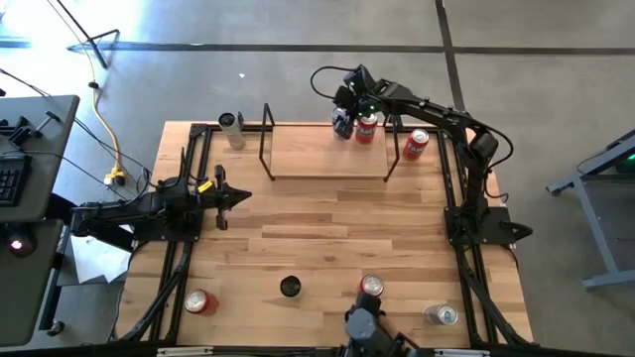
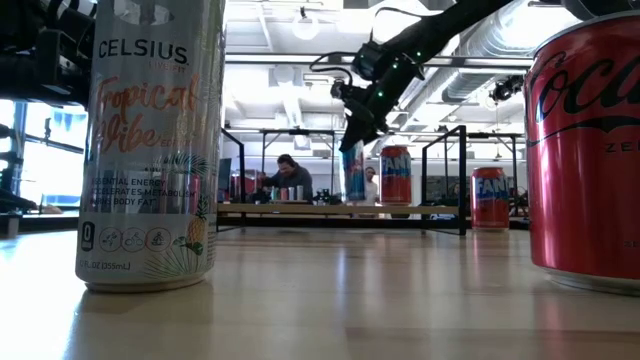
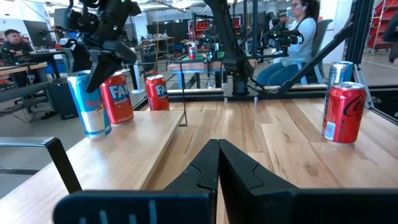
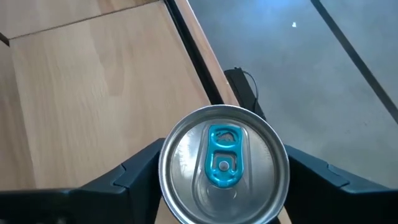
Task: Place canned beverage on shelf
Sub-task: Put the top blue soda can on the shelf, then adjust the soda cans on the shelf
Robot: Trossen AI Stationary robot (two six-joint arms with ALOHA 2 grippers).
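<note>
The shelf (image 1: 322,154), a light board with black rod ends, stands at the table's far middle. A blue slim can (image 1: 343,126) stands upright on its far right part, next to a red Fanta can (image 1: 367,128). My right gripper (image 4: 224,171) is open above the blue can (image 3: 88,104), slanting down, one finger on each side of its silver top (image 4: 222,163). The can's bottom rests on the board (image 3: 134,146). My left gripper (image 1: 241,196) is shut on nothing at the table's left, pointing level. My right gripper's fingers (image 4: 134,171) flank the top end of the blue can from above. The can's wide rim (image 4: 168,186) hides the gap, so I cannot tell whether they touch it. The can stands upright on the shelf board.
A red can (image 1: 415,145) stands on the table right of the shelf, a pale can (image 1: 231,130) left of it. Near the front edge stand a Celsius can (image 2: 150,150), a Coca-Cola can (image 2: 590,150) and others. People sit in the room beyond.
</note>
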